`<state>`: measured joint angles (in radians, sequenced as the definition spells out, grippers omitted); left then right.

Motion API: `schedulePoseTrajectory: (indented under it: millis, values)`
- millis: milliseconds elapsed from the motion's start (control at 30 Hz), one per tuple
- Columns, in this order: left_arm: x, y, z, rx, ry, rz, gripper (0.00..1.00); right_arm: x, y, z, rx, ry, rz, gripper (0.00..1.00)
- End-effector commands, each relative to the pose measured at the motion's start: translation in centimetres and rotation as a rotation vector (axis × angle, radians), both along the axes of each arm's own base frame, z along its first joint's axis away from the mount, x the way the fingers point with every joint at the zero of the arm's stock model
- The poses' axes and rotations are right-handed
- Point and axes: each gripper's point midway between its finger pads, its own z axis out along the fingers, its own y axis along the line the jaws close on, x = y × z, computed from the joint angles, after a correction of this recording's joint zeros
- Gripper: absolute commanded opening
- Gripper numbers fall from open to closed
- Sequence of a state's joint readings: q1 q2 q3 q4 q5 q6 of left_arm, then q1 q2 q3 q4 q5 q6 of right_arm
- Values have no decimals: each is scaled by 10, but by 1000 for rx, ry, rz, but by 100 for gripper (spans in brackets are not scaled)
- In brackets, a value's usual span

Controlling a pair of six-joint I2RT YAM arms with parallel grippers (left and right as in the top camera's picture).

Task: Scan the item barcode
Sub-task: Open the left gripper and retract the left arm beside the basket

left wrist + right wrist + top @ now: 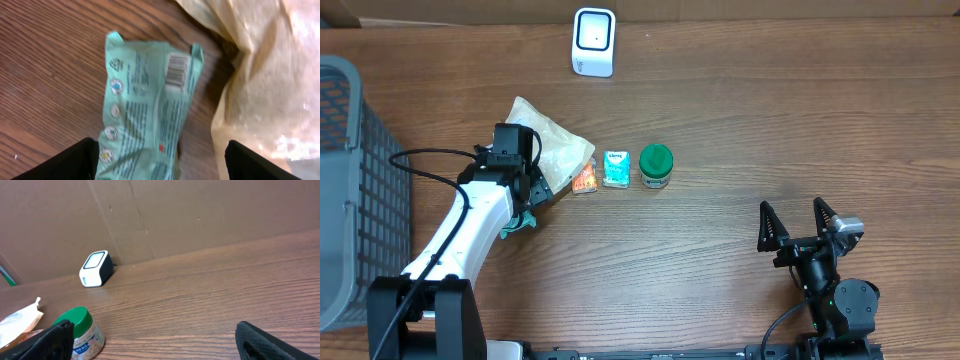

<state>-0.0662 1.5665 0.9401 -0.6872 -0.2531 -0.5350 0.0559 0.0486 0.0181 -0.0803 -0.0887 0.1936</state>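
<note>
Closest to us, the left gripper [161, 162] shows two black fingers [75, 162] spread wide, one at each side of a mint-green packet [145, 110], neither one touching it. We see a soft, crinkled foil pouch with crimped ends, lying flat on the wooden table [740, 120]. Its printed back faces up, with a row of round symbols down one side and the barcode [177, 70] near its far end.

Just right of the packet, with a gap between, is a tan bag [265, 75], glossy and wrinkled. From above, the left arm covers most of the packet, which lies at the left of the table, on the near side of the bag.

Right of the bag we find a short row: a small orange packet [585, 179], a small blue packet [616, 168] and a squat jar [656, 165] with a green lid. A white scanner [593, 41], boxy with rounded corners, stands at the far edge, well apart from the packet. A grey mesh basket [350, 180] fills the left edge.

At the near right, the right gripper [792, 225] stands with its fingers apart, holding nothing.
</note>
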Motion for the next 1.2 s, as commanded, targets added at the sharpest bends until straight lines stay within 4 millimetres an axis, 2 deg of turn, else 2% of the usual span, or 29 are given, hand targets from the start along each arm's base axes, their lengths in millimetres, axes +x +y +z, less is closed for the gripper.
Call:
schedulePoseTrajectory:
  millis: [0,167,267,333,500,600,667,767,800,867,1000,1167]
  values:
    - [22,-19,40,-63,-89,-126,82,0,0,-3,-5,1,-1,100]
    - [36,-23,121,-18,-243,-297,84,0,0,-3,-5,1,-1,100]
    - [26,-20,151,-16,-282,-291,85,0,0,-3,-5,1,-1,100]
    - [9,-13,166,-9,-287,-275,85,0,0,-3,-5,1,-1,100]
    - [-20,21,179,34,-281,-170,85,0,0,-3,-5,1,-2,100]
    - [-32,62,187,112,-284,-45,88,0,0,-3,-5,1,-2,100]
    - [-35,101,193,174,-297,23,91,0,0,-3,-5,1,-1,100]
    - [-38,129,196,214,-308,75,91,0,0,-3,-5,1,-2,100]
    - [-39,144,197,235,-307,99,91,0,0,-3,-5,1,-2,100]
    - [-39,159,196,254,-304,125,91,0,0,-3,-5,1,-2,100]
    - [-40,176,189,258,-292,169,91,0,0,-3,-5,1,-1,100]
    - [-34,174,180,228,-278,152,91,0,0,-3,-5,1,-1,100]
